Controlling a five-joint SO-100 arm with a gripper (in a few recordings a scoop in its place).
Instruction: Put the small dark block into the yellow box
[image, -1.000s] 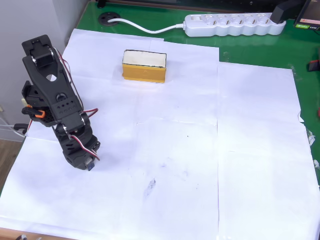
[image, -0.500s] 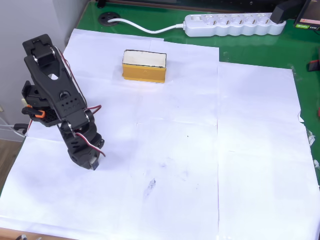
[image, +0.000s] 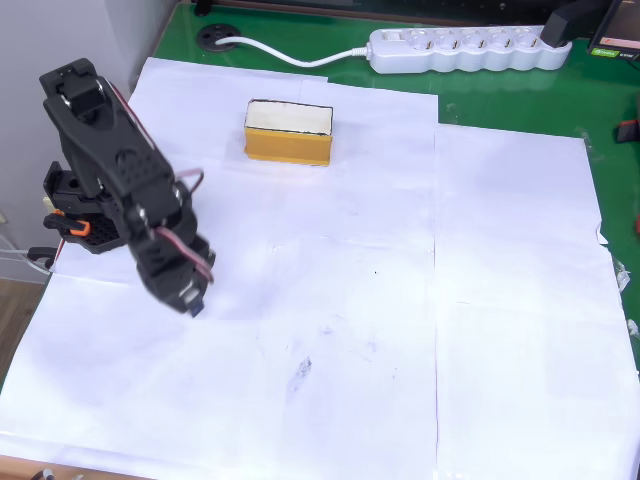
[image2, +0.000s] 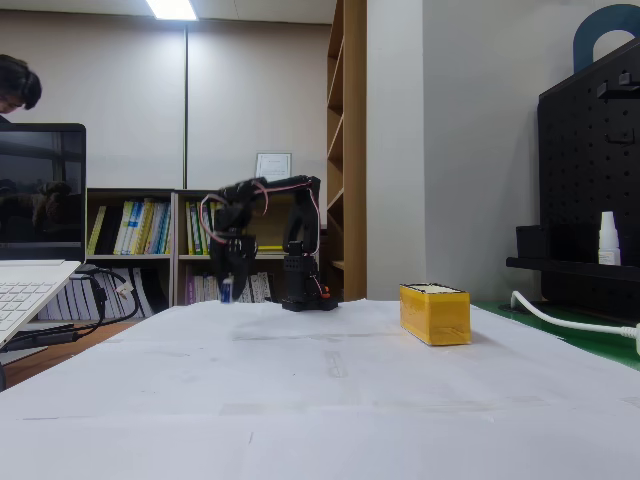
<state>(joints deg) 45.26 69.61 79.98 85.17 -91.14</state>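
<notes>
One end effector (image: 190, 300), lifted near the bench's left edge and seemingly grasping the block (image: 196, 307), is sitting well short of the box (image: 288, 132) toward the far edge.

My gripper (image2: 228, 290) hangs above the paper, well left of the yellow box (image2: 434, 313), something small between its fingers

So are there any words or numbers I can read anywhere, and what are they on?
None can be read.
Book spines on the shelves: print too small and blurred.
Framed paper on the back wall: blurred.
Green label at the table's corner: too small.
Yellow box, power strip, white bottle: no writing visible.
</notes>
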